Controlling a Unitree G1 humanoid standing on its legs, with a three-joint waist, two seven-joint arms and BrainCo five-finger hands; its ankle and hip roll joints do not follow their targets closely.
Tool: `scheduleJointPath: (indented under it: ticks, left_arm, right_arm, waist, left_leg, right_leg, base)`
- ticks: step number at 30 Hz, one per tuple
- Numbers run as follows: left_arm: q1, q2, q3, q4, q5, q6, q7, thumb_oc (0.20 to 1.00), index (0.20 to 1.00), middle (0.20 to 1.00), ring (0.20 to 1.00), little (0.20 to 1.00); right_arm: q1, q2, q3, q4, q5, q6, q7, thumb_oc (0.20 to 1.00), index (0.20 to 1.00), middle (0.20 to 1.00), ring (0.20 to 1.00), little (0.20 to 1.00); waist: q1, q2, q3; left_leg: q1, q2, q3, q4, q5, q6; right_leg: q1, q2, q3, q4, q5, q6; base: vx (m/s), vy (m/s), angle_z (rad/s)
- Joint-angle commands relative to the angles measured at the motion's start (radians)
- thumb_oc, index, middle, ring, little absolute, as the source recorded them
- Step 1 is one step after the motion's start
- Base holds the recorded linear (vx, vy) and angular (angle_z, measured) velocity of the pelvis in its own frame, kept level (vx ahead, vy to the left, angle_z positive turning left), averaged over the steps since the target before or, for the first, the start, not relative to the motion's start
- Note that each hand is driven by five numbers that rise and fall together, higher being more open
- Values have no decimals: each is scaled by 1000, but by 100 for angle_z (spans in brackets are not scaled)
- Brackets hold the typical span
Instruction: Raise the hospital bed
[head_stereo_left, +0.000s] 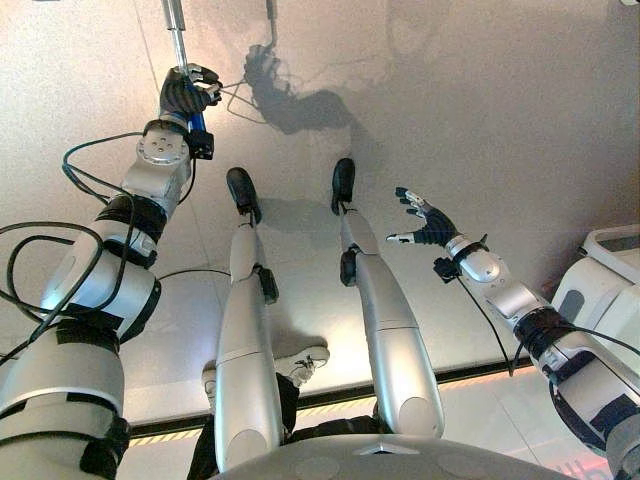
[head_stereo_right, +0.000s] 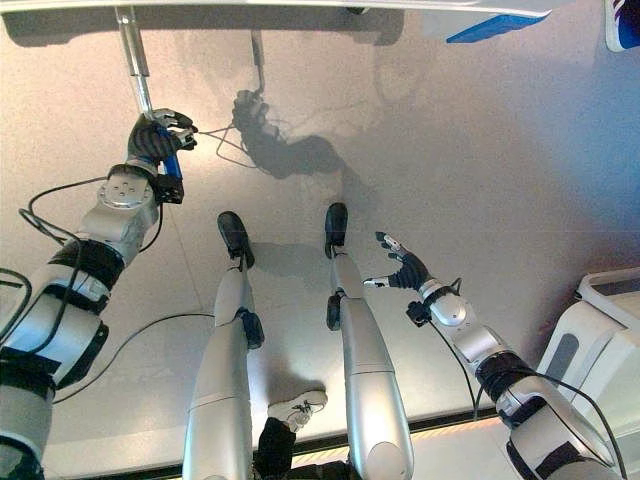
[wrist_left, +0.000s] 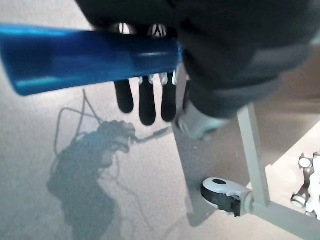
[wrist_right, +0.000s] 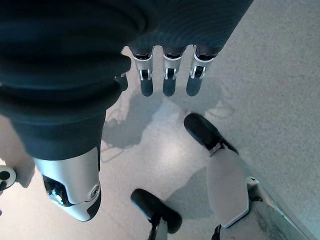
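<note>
The hospital bed's underside (head_stereo_right: 300, 8) runs along the far edge of the right eye view. From it a metal crank rod (head_stereo_left: 177, 35) comes down to a blue handle (wrist_left: 90, 57). My left hand (head_stereo_left: 185, 92) is stretched forward and opening at that blue handle (head_stereo_right: 172, 160). In the left wrist view its fingers (wrist_left: 145, 102) hang straight past the blue grip. My right hand (head_stereo_left: 428, 222) hangs over the bare floor to the right, fingers (wrist_right: 167, 75) straight and spread, holding nothing and well away from the crank.
A bed caster wheel (wrist_left: 225, 192) and a grey frame leg (wrist_left: 252, 150) stand near the crank. White equipment (head_stereo_left: 610, 270) sits at the right edge. A dark floor strip (head_stereo_left: 470, 372) crosses close by, and a person's white shoe (head_stereo_left: 300, 362) rests just beyond it.
</note>
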Motion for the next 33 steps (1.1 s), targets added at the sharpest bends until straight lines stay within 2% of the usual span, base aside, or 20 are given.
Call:
scheduleJointPath:
  ticks: [1, 13, 27, 29, 30, 31, 33]
  left_arm:
    - [27, -60, 30, -4, 55, -18, -35, 1000, 1000, 1000, 1000, 1000]
    - [50, -77, 74, 52, 76, -6, -36, 1000, 1000, 1000, 1000, 1000]
    - [44, -78, 72, 45, 78, -8, -30, 1000, 1000, 1000, 1000, 1000]
    - [42, -77, 70, 43, 79, -9, -29, 564, 564, 564, 564, 564]
    - [42, -76, 67, 34, 77, -10, -29, 485, 485, 485, 485, 485]
    - [42, -74, 63, 26, 76, -11, -29, 200, 200, 200, 200, 200]
    - [41, -70, 57, 22, 74, -12, -31, 200, 200, 200, 200, 200]
  right_arm:
    - [17, -37, -19, -34, -11, -12, -6, 1000, 1000, 1000, 1000, 1000]
    - [13, -36, -29, -41, -22, -12, -8, 1000, 1000, 1000, 1000, 1000]
    - [13, -37, -31, -46, -28, -16, -14, 1000, 1000, 1000, 1000, 1000]
    - [13, -39, -30, -45, -30, -15, -13, 1000, 1000, 1000, 1000, 1000]
    - [13, -40, -30, -44, -31, -15, -13, 1000, 1000, 1000, 1000, 1000]
    - [14, -40, -31, -45, -31, -14, -14, 1000, 1000, 1000, 1000, 1000]
    - [16, -40, -31, -46, -30, -13, -13, 1000, 1000, 1000, 1000, 1000]
  waist:
    - [18, -19, 19]
    - [17, -25, 19]
    - [20, -27, 19]
    - [21, -27, 19]
    - [22, -26, 19]
    - [21, -26, 19]
    - [21, -25, 19]
  left_leg:
    - [36, -19, -13, 100, -138, -16]
    - [31, -19, -11, 108, -144, -14]
    - [28, -21, -12, 110, -146, -13]
    - [29, -21, -11, 110, -146, -13]
    - [28, -21, -11, 111, -146, -13]
    - [28, -21, -11, 111, -146, -13]
    - [30, -21, -9, 110, -147, -13]
  right_leg:
    - [7, 59, 28, -10, 50, 94]
    - [3, 58, 31, -9, 51, 93]
    - [0, 57, 30, -10, 51, 94]
    - [1, 57, 31, -10, 51, 94]
    - [1, 57, 30, -9, 52, 94]
    - [1, 57, 29, -10, 52, 94]
    - [3, 56, 29, -10, 52, 94]
  base:
    - [0, 0, 0]
    - [0, 0, 0]
    - [0, 0, 0]
    - [0, 0, 0]
    - [0, 0, 0]
    - [0, 0, 0]
    - [0, 0, 0]
